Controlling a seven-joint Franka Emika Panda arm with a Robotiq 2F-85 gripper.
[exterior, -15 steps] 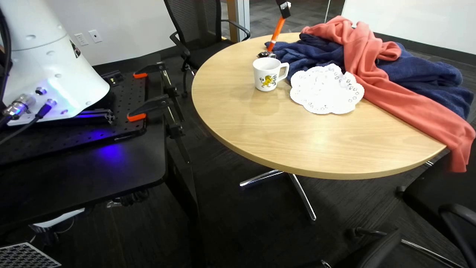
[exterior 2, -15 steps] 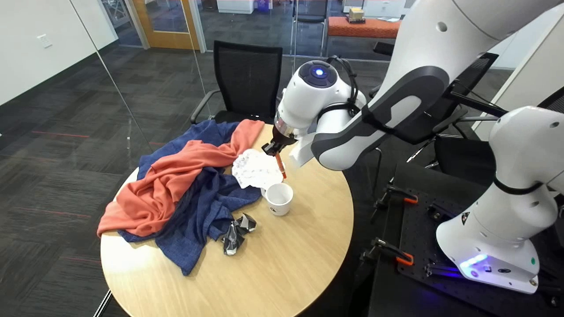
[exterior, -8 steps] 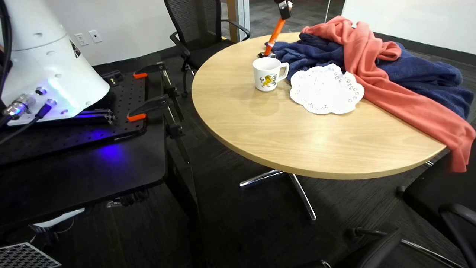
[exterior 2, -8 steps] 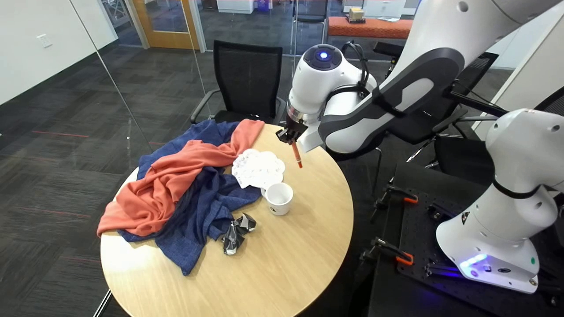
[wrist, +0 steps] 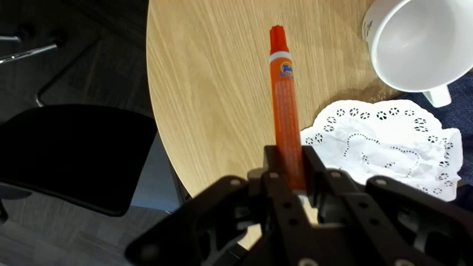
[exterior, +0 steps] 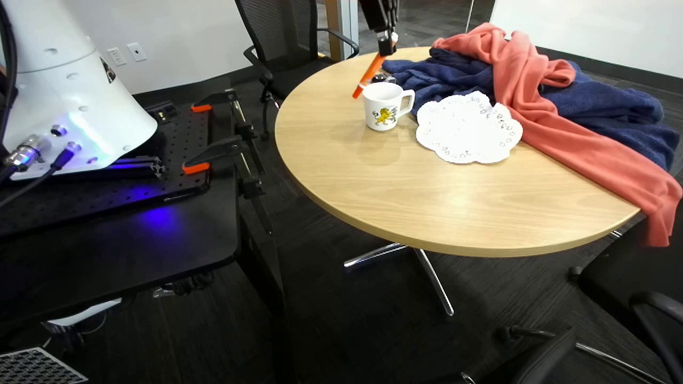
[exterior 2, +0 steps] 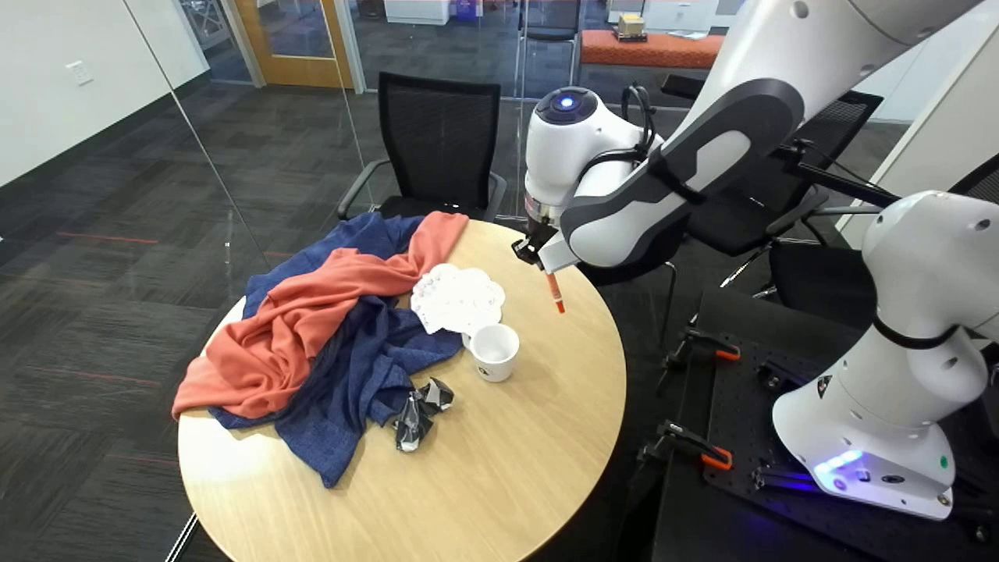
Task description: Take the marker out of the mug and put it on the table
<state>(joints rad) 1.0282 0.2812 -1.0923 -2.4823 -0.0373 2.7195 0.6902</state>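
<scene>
Shifted L & down vs. prev. frame in an exterior view: marker, tilted, over table, gripper clenched on its upper end; then upright mug, marker out of it; white doily just beside; navy cloth & coral cloth at R.

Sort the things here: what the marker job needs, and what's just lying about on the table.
For the job:
orange marker, out and held
gripper, holding it
white mug
round table, the marker's destination

Just lying about:
white doily
navy cloth
coral cloth
crumpled black item
</scene>
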